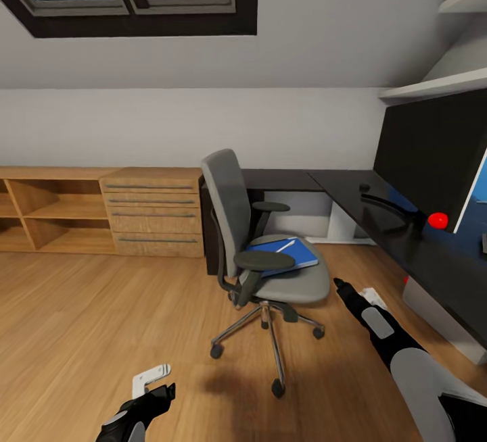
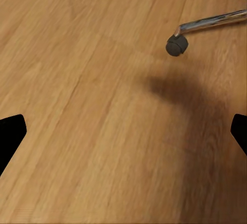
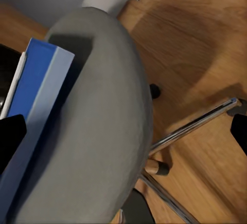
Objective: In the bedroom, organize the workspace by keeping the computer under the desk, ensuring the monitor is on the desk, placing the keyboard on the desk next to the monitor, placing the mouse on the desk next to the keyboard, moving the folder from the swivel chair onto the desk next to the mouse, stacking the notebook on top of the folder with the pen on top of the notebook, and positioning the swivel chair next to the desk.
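The swivel chair [image 1: 270, 273] stands in the middle of the floor, its back turned to the left. On its grey seat [image 3: 103, 131] lies the blue folder [image 1: 284, 255] with the white pen [image 1: 285, 246] on top. My right gripper [image 1: 340, 286] is open, just right of the seat's edge and level with it, pointing at the folder [image 3: 38, 90]. My left gripper [image 1: 159, 388] hangs low over the floor, open and empty. The monitor [image 1: 433, 158] stands on the black desk [image 1: 338, 188] at right. Keyboard, mouse and notebook are out of view.
A chair castor [image 2: 177, 44] and chrome leg lie ahead of the left gripper. A low wood cabinet [image 1: 101, 212] lines the far wall. A pale grey box [image 1: 439, 313] sits under the desk. The small white piece by my right arm is part of my right gripper.
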Controlling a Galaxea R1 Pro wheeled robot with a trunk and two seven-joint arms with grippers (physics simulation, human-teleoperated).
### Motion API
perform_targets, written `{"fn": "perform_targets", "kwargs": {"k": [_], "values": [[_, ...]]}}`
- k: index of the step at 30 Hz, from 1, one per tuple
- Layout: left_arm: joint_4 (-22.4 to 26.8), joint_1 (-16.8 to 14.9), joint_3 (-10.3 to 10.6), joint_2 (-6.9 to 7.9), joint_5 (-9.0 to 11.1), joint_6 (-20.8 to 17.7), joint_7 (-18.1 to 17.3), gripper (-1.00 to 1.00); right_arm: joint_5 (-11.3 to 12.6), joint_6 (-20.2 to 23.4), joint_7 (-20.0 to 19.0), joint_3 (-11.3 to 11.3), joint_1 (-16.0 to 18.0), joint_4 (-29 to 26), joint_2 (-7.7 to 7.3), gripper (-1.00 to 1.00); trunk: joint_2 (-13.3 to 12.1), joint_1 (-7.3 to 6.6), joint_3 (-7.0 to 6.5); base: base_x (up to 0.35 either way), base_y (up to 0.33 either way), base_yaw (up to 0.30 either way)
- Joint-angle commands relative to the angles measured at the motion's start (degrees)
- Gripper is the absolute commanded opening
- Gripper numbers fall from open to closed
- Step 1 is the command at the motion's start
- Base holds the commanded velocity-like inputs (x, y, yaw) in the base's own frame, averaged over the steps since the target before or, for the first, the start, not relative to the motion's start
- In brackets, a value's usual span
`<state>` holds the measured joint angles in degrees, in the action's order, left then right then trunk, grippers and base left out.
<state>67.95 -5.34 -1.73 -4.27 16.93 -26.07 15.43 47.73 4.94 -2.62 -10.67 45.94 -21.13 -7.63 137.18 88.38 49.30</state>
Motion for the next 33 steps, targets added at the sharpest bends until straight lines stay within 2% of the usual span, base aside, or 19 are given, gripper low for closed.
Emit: {"fn": "perform_targets", "kwargs": {"k": [1, 33], "values": [[0.1, 0.0, 0.0, -0.03, 0.6, -0.2, 0.3, 1.0, 0.3, 0.3, -0.3, -0.4, 0.0, 0.0, 0.04, 1.0, 0.0, -0.01, 0.06, 0.089, 0.0, 0.0], [0.0, 0.0, -0.2, 0.04, 0.5, -0.2, 0.2, 1.0, 0.4, 0.3, -0.3, -0.4, 0.0, -0.1, -0.07, 1.0, 0.0, -0.01, 0.06, 0.269, 0.0, 0.0]]}}
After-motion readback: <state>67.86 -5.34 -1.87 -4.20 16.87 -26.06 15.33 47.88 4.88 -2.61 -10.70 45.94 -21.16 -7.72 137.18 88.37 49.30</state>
